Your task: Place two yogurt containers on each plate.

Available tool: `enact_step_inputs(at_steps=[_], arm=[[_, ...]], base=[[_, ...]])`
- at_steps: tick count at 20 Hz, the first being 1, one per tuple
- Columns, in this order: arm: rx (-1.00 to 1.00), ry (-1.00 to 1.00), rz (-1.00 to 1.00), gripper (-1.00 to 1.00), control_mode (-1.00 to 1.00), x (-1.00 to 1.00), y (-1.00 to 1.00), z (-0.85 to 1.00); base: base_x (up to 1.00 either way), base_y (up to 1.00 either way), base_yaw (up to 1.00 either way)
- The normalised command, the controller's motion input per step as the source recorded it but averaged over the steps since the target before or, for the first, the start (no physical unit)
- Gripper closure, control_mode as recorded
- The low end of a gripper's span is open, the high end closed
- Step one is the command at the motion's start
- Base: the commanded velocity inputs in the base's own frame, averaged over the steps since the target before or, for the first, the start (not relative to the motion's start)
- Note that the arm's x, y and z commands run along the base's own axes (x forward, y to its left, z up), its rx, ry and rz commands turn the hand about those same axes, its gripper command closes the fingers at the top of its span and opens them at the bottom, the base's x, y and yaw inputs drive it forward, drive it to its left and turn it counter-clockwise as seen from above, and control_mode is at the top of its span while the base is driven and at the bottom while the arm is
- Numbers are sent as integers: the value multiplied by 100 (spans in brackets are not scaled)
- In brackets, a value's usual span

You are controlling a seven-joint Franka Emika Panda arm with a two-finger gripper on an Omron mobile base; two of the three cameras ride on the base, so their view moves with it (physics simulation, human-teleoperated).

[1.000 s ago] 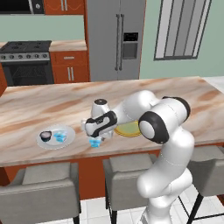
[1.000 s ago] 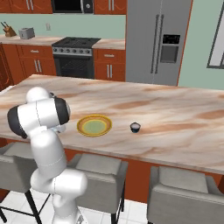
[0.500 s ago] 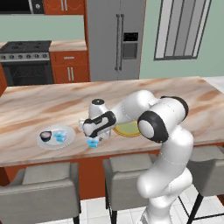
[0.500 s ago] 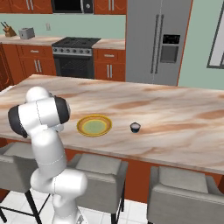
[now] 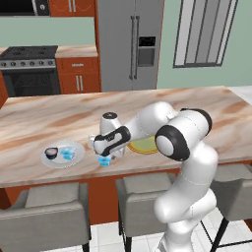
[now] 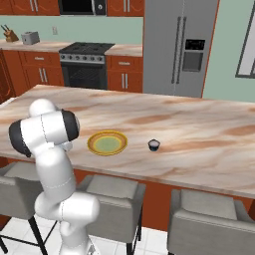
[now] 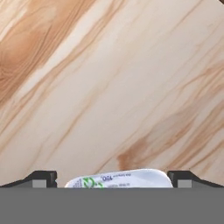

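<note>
Two cups already sit on the white-grey plate [image 5: 62, 154], a dark yogurt [image 5: 50, 152] and a light blue one [image 5: 68, 154], so your work now is the light blue yogurt cup [image 5: 104, 161] standing on the counter [image 5: 44, 123] near its front edge, between that plate and the yellow-rimmed plate [image 6: 107, 143]. Your gripper [image 5: 105, 156] hangs directly over this cup with its jaws spread wide and nothing held. In the hand view the cup's pale printed lid [image 7: 120, 178] sits between the two dark fingertips [image 7: 41, 178], fairly well centred.

You want to descend straight down until the fingers bracket the cup's wall below the lid, then close gently; it looks small and light, so an off-centre squeeze could pop it sideways toward the counter edge. Lift clear before you swing right to the yellow-rimmed plate, which looks empty. Another dark cup [image 6: 154, 145] waits on the counter just beyond that plate, likely your next pick.
</note>
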Motion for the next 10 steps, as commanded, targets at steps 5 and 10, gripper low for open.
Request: enact_step_inputs(at_steps=[5,10], arm=[[0,-11,0,-100,-100,-18,0,-1],[0,-7,0,-100,-100,-16,0,-1]], base=[[0,0,0],[0,0,0]])
